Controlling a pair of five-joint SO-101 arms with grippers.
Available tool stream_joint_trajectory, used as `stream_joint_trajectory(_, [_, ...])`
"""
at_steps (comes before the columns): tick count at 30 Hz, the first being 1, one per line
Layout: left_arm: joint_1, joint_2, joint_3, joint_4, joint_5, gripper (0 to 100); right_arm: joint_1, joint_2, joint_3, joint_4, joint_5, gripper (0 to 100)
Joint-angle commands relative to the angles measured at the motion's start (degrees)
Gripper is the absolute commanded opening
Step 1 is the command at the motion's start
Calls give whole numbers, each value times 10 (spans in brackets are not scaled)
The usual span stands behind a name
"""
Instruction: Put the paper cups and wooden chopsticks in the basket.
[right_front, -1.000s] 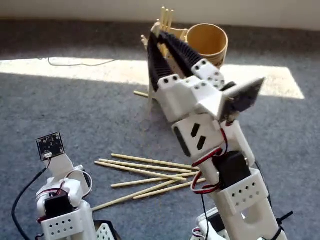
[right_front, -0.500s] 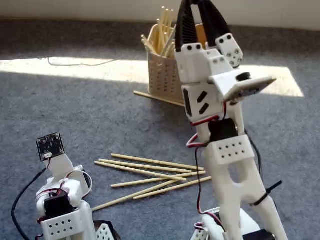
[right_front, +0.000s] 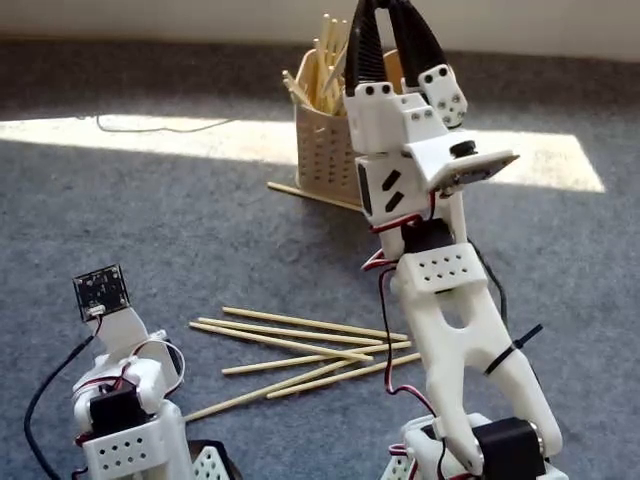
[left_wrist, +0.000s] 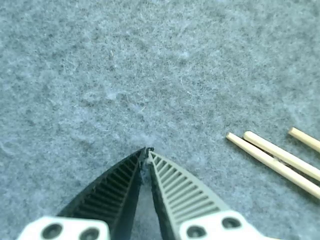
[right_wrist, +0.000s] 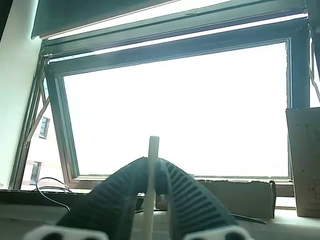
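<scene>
I grip a single pale wooden chopstick (right_wrist: 153, 146) in my right gripper (right_wrist: 153, 166). It stands upright between the two ribbed black fingers, which are pressed against it, and its end pokes out past their tips. The gripper points upward, toward a bright window (right_wrist: 175, 110) in a dark frame.

From the high view, my right arm is raised, with the gripper above a pale perforated basket (right_front: 322, 160). The basket stands on the far side of a grey carpet (right_front: 150, 220). A bundle of wooden chopsticks (right_front: 322, 70) stands on end inside it, leaning out over the rim. A sliver of a tan paper cup (right_front: 396, 66) shows between my right fingers, at the basket's right side. I cannot tell whether it sits inside the basket or behind it.

One flat chopstick (right_front: 305, 193) lies on the carpet at the basket's foot. Nearer my bases, several loose wooden chopsticks (right_front: 300, 350) lie in a rough fan, well apart from the basket.

My left gripper (left_wrist: 148, 151) is closed on nothing, its tips meeting just above the carpet. The ends of three loose chopsticks lie near it. My left arm is folded low at the near left corner.
</scene>
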Motion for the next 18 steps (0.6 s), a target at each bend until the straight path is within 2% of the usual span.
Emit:
stream_joint_trajectory(1, [5,-1,11,3,-3,7,6,0,-1,-14,5,5])
stream_joint_trajectory(9, [5,-1,11,3,-3,7,6,0,84,37,6,6])
stream_joint_trajectory(18, [5,-1,11,3,-3,7,4,0,83,196,6,6])
